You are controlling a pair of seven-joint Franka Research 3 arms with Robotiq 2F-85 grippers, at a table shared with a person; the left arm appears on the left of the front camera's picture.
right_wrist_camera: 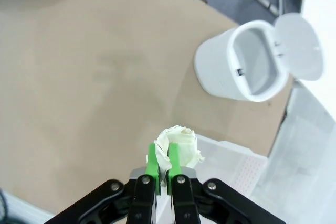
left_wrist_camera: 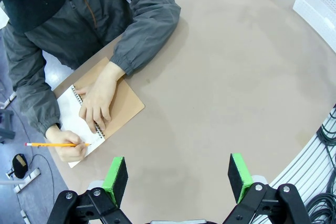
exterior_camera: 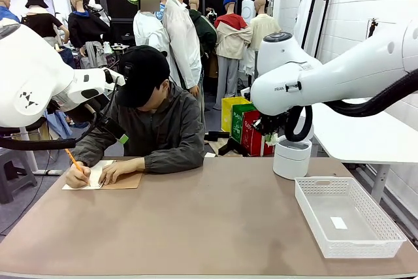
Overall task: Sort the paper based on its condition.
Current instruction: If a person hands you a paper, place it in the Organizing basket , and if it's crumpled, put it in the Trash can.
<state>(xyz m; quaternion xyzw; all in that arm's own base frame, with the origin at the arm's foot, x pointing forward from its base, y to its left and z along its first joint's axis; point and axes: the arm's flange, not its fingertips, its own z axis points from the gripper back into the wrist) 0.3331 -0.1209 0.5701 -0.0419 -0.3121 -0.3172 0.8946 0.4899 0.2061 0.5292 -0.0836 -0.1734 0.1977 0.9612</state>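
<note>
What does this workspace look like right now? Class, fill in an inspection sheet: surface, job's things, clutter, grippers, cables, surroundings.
Surface: tan table, middle bare.
Job's things: crumpled paper held in the right gripper; white bin, lid open; white mesh basket holding a small white tag.
Clutter: nothing seen.
Grippers: left gripper open, above the table; right gripper shut on the crumpled paper.
Cables: black cables hang along the right arm.
Surroundings: a person at the far side writes in a spiral notebook with an orange pencil; coloured bags on the floor behind.
</note>
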